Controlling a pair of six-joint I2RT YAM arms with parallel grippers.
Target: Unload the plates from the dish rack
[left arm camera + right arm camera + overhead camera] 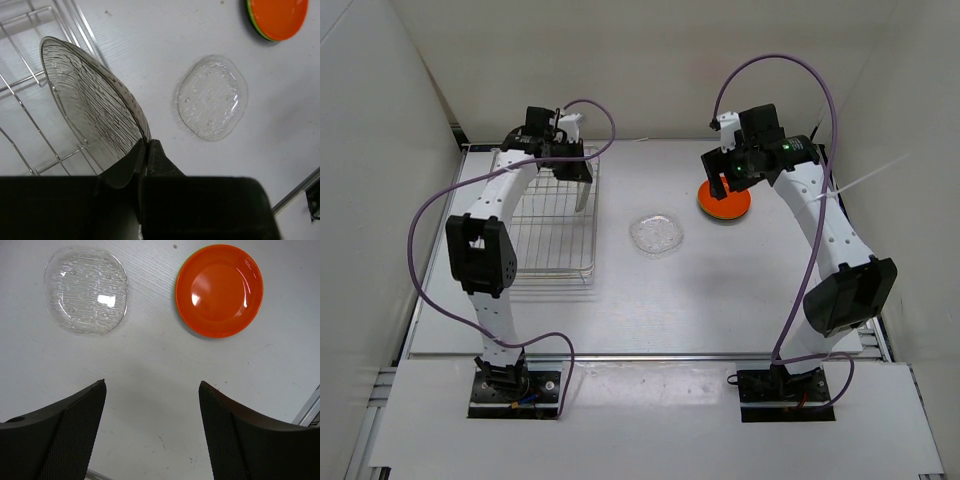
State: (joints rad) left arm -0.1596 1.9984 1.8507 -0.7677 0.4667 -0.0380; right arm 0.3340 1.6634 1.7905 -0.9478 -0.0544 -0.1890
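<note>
A: Where's the plate?
B: Over dish rack (593,235) right edge: tilted clear plate (92,107), left hand (146,150) clenched on its rim.
A: Handling?
B: Likely light, stiff, slick; pinch rim only. Other side, right hand (152,430) spread, holding nothing, near orange plate (219,289).

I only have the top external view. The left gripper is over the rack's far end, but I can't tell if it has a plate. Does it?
Observer: Yes. On the left wrist camera the left gripper is shut on the rim of a clear plate, held tilted over the dish rack.
Operator: Is anything under the orange plate?
Observer: A lime green plate; its edge peeks out beneath the orange plate.
Operator: And the right gripper?
Observer: The right gripper is open and empty, above the table, short of the other clear plate, which lies flat.
</note>
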